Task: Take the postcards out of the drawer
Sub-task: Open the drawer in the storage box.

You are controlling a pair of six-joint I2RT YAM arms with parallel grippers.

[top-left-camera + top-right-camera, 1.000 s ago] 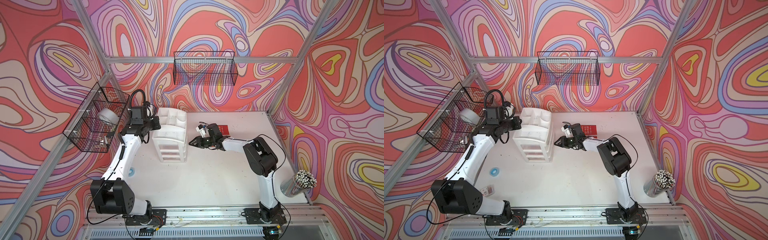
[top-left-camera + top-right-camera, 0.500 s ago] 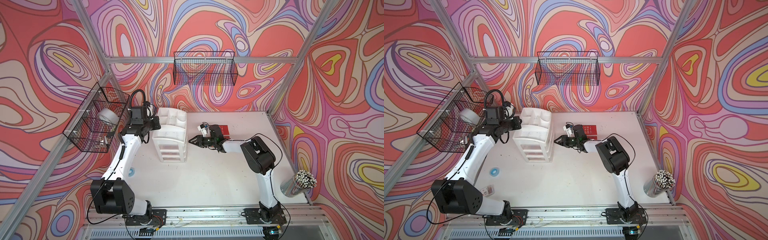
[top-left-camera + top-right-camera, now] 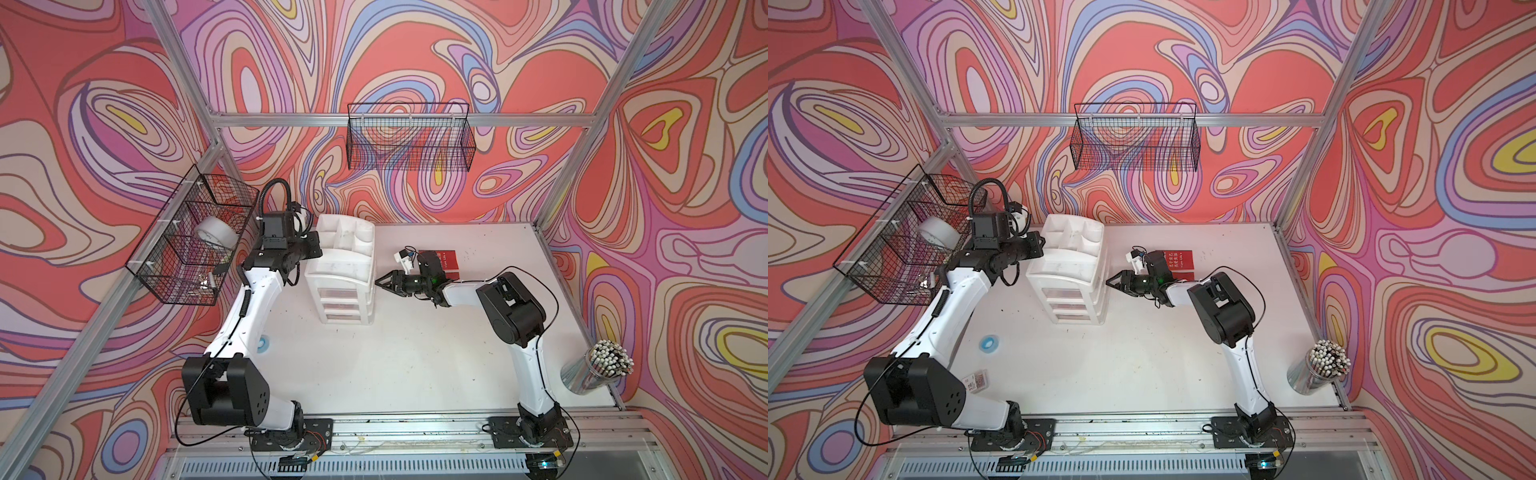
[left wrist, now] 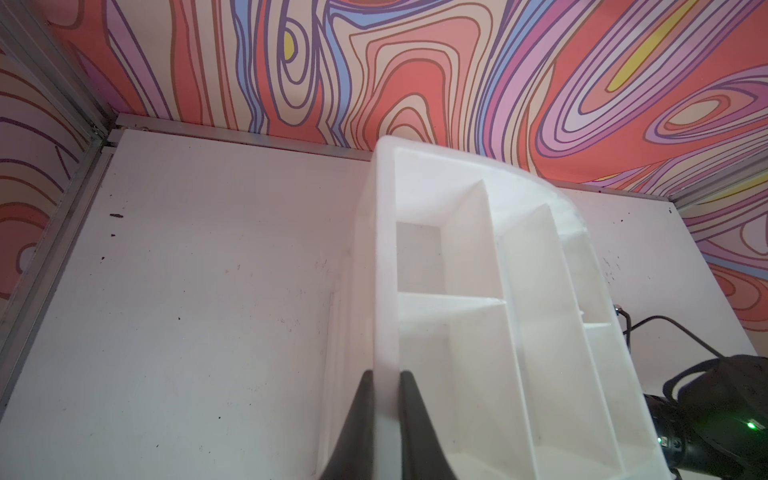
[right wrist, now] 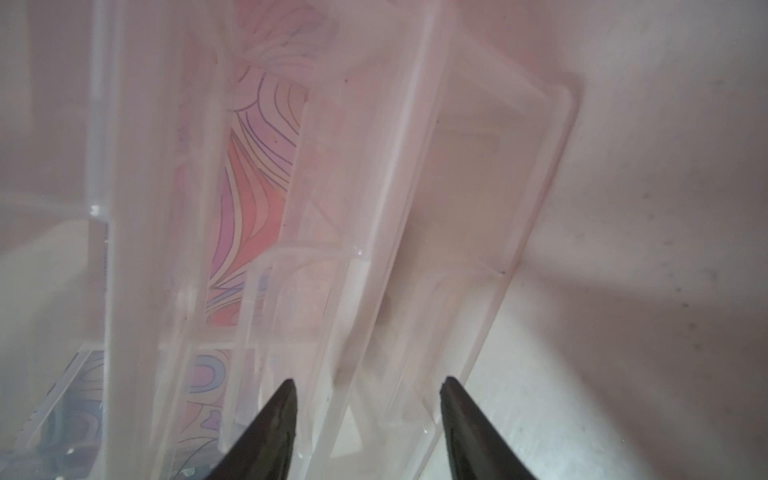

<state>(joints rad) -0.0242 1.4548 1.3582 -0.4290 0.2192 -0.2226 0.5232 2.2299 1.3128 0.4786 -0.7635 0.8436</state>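
Postcards (image 3: 1183, 259) lie behind right gripper (image 3: 1109, 284) — jaws spread, tips beside drawer unit (image 3: 1067, 274).

Both top views look down over the whole table (image 3: 415, 365); wrist cameras peer past left claw (image 4: 386, 376) and right claw (image 5: 368, 384), close upon the shared drawer unit (image 4: 478, 270).

Wire basket (image 3: 409, 143), stick-filled cup (image 3: 582, 374), blue ring (image 3: 983, 343).

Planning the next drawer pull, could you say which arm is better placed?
Right: the right gripper is open, facing the drawer unit; the left gripper is shut on its top rim, probably bracing it.
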